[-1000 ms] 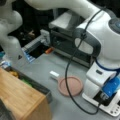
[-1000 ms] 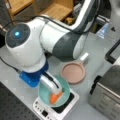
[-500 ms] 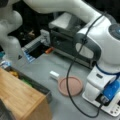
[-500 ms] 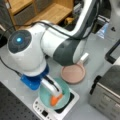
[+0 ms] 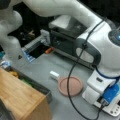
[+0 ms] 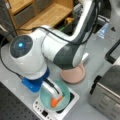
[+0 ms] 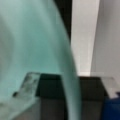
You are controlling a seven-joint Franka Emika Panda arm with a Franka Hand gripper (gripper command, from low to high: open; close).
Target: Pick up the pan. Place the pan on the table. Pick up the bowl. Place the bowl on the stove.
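Note:
The teal bowl (image 6: pixel 48 98) sits on the white stove (image 6: pixel 72 98) at the bottom of a front view, with an orange piece of food (image 6: pixel 56 101) inside. My gripper (image 6: pixel 51 89) reaches down into it, and in the wrist view the gripper (image 7: pixel 70 85) is closed on the bowl's rim (image 7: pixel 71 75). The pinkish-brown pan (image 5: pixel 70 85) with its white handle (image 5: pixel 54 75) lies flat on the grey table (image 5: pixel 45 67); the pan (image 6: pixel 73 74) rests just beside the stove. In a front view the stove (image 5: pixel 113 111) is mostly hidden by my arm.
A silver toaster oven (image 6: pixel 107 97) stands right of the stove; it also shows as the toaster oven (image 5: pixel 66 37) behind the pan. A light wooden counter (image 5: pixel 20 100) fills the lower left. A black cable (image 5: pixel 71 75) hangs across the pan.
The bowl has been lowered slightly onto the stove, the pan stays on the table, and my arm has shifted only slightly.

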